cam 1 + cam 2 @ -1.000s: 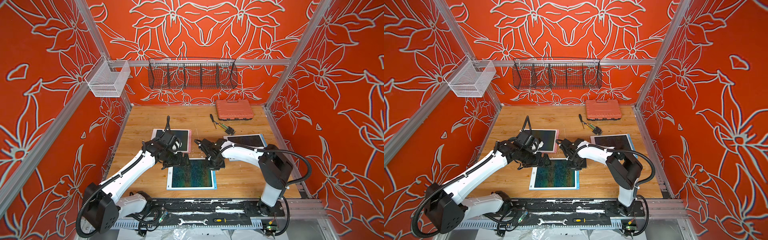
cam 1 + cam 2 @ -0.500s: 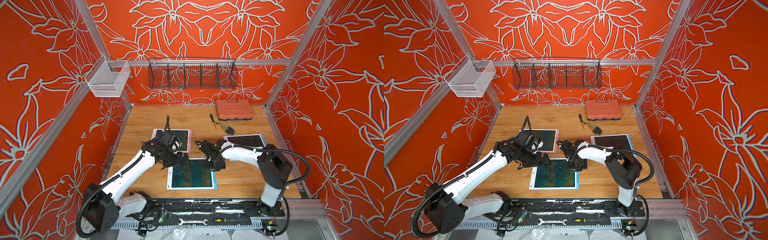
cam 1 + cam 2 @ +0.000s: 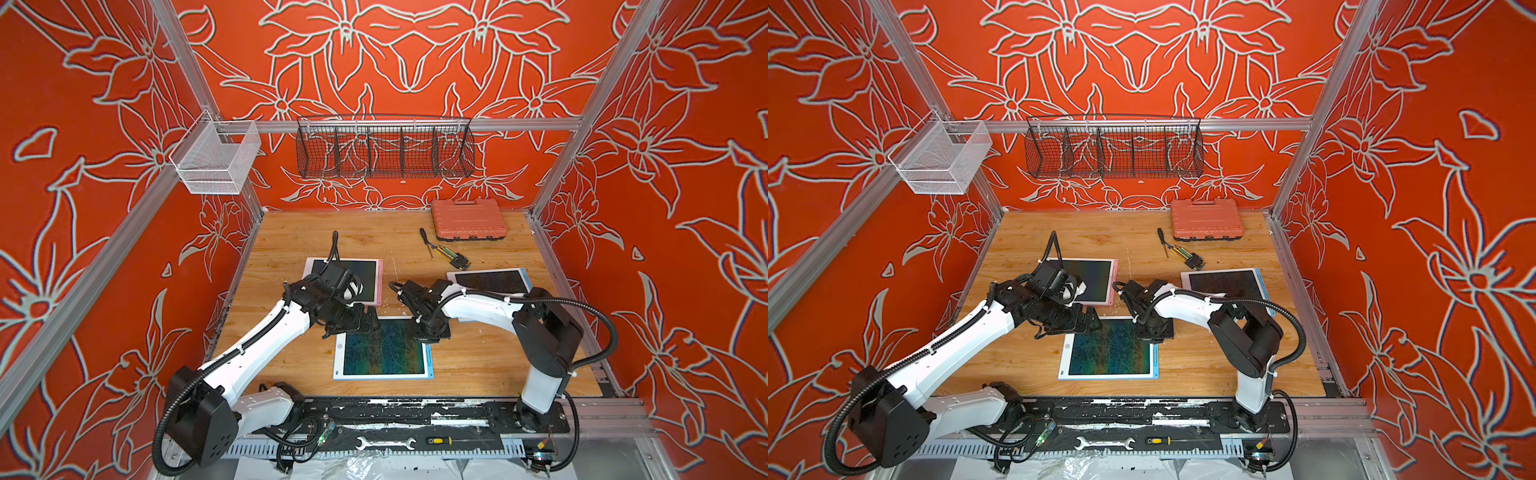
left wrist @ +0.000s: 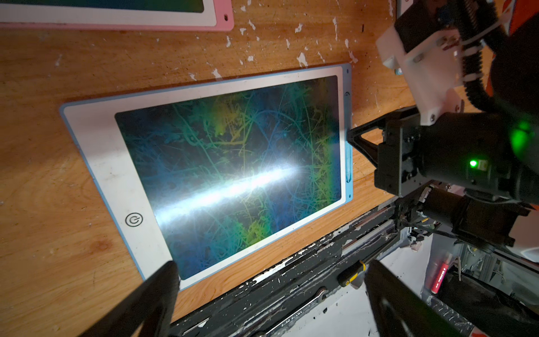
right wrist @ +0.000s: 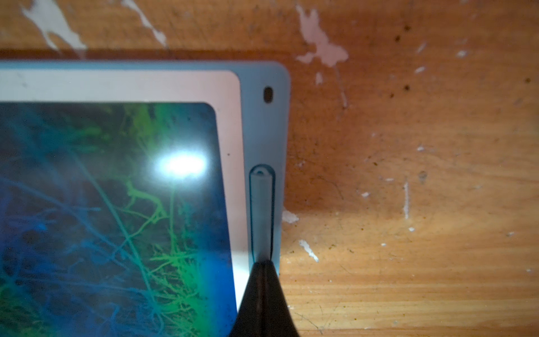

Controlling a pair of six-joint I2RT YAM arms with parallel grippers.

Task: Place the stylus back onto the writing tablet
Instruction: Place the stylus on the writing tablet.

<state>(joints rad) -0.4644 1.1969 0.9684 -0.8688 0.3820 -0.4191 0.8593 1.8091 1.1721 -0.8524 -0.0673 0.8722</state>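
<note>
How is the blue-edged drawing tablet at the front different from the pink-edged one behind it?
The blue-edged tablet is covered in green and blue scribbles; the pink-edged tablet looks mostly dark. The blue one lies in full view, the pink one partly behind the left arm. Both lie flat on the wooden table.

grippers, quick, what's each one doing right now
Left gripper: open, holding nothing, over the blue writing tablet.
Right gripper: jaws shut, tip on the stylus lying in the tablet's side slot; nothing gripped.
</note>
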